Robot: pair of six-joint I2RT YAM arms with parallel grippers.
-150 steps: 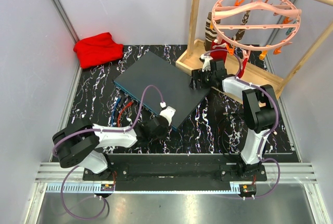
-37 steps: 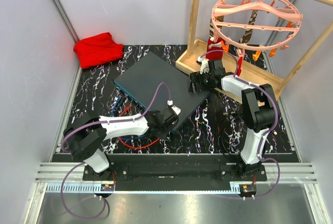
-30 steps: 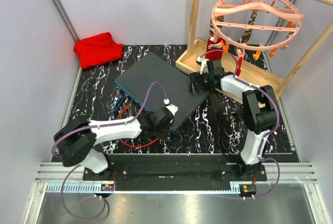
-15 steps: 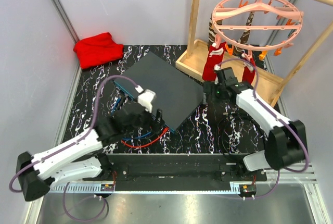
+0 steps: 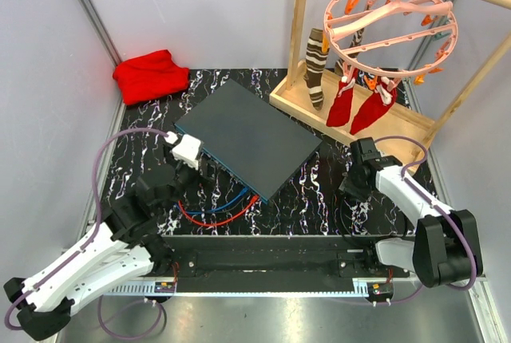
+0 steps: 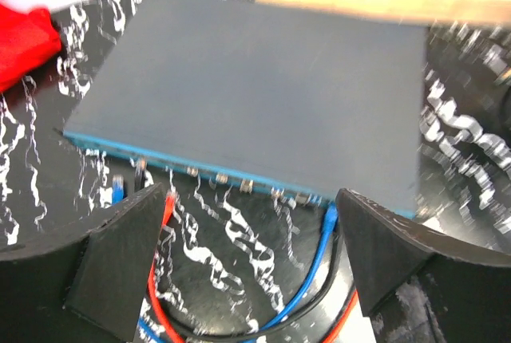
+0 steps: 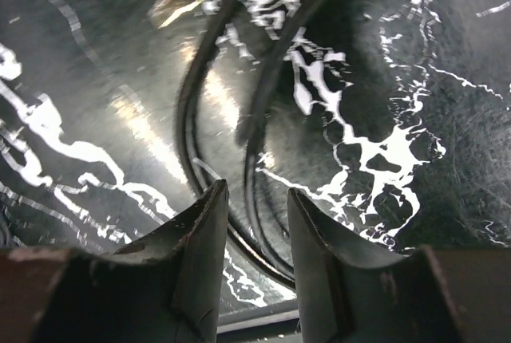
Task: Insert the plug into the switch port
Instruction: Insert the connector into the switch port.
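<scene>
- Tabletop (image 5: 315, 195) of glossy black sheet with white marble veining, set between pale walls.
- Wooden rack (image 5: 399, 124) of pale timber posts on a shallow tray base, at the far right. A round pink plastic peg hanger (image 5: 391, 20) hangs from its bar, with socks (image 5: 351, 104) clipped under it.
- Switch (image 5: 247, 136), a large, flat, matte dark grey box, lying askew in the middle of the table, one corner near the rack base. Its thin teal front edge, lined with small sockets, faces the near left.
- Red cloth (image 5: 150, 74), soft and crumpled, in the far left corner, well apart from the switch.
- Left gripper (image 6: 249, 199), two blunt black wedge-shaped fingers spread wide, holding nothing. It hangs above the table just in front of the teal edge.
- Right gripper (image 7: 254, 195), low over the near right of the table, well apart from the switch. Its dark fingers are drawn close, leaving a narrow gap with nothing clamped in it. A thin black cable (image 7: 263, 96) loops across the table beneath; whether the fingertips touch it cannot be told.
- Red cable (image 5: 211, 217) and blue cable (image 6: 307, 279), thin and smooth, curving over the table in front of the teal edge.
- Blue plug (image 6: 330, 217), ending the blue cable at a socket near the right end of the front edge. Blur hides how deep it sits.
</scene>
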